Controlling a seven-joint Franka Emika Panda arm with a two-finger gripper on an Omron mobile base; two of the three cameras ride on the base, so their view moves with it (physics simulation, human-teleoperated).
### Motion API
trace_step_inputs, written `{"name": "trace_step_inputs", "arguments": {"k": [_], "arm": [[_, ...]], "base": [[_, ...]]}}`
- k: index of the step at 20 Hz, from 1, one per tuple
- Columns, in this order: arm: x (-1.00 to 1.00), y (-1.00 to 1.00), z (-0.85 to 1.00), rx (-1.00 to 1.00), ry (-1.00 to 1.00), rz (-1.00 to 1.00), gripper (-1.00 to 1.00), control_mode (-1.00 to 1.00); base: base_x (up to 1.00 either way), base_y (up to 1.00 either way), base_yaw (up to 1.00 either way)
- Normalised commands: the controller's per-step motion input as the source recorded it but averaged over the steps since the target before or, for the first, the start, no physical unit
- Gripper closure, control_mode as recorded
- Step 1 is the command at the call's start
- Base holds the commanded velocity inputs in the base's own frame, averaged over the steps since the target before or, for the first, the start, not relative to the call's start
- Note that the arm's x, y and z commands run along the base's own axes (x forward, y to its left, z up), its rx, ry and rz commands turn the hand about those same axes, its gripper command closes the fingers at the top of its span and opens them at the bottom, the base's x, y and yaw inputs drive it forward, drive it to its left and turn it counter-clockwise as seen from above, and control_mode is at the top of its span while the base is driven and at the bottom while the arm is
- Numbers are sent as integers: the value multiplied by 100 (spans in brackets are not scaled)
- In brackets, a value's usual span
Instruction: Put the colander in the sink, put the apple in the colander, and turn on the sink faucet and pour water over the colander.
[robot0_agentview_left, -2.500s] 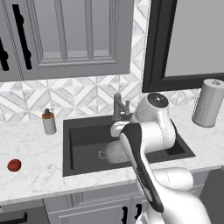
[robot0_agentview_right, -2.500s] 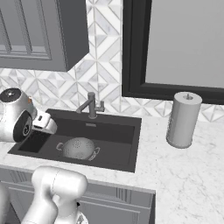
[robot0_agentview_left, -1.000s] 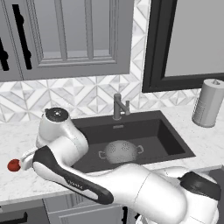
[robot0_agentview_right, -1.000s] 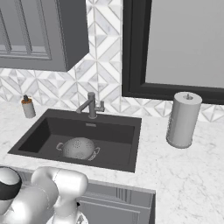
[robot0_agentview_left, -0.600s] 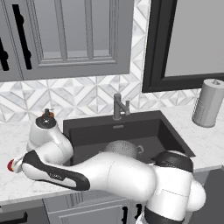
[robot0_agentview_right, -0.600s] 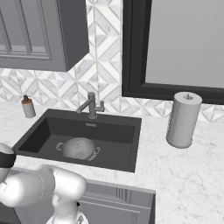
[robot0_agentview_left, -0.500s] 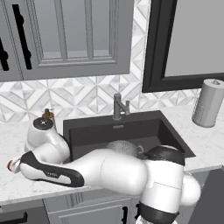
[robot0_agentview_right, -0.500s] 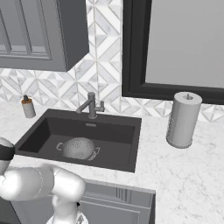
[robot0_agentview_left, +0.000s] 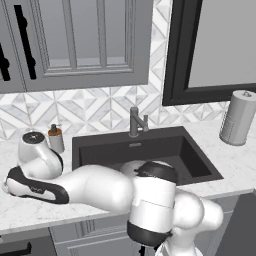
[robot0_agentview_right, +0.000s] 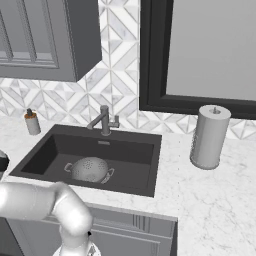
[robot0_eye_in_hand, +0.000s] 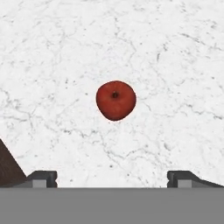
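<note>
White marble lies under the hand (robot0_eye_in_hand: 112, 177), whose two dark fingertips stand wide apart and hold nothing; the red apple (robot0_eye_in_hand: 116, 100) sits on the counter (robot0_eye_in_hand: 175, 52) straight ahead of the gap between them, stem dimple up and not yet touched. This is new: a couple of seconds ago the arm was bent over the sink, and since then it has swung far out to its left, so that in the left base view the wrist now hangs over the counter's left end, just in front of the soap dispenser (robot0_agentview_left: 55, 138). The colander (robot0_agentview_right: 89, 169) rests upright on the floor of the sink (robot0_agentview_right: 135, 150), in the same spot as in the earlier pictures, with the faucet (robot0_agentview_right: 104, 120) behind it and the paper towel roll (robot0_agentview_right: 209, 136) well off to the right. Judging from this, the first step is done and the apple's turn has begun: the hand is still short of the fruit and needs to move further towards it, then drop and close on it. Round and smooth, the apple may roll if one fingertip reaches it first.
</note>
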Motion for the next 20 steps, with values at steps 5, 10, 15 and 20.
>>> {"name": "trace_step_inputs", "arguments": {"k": [5,10,15,20], "arm": [[28,30,-12,-4,6,0,-100,-100],[27,31,-31,-5,2,0,-100,-100],[22,28,-41,-4,2,0,-100,-100],[13,8,-31,0,3,0,-100,-100]], "base": [[0,0,0],[0,0,0],[0,0,0],[0,0,0]]}}
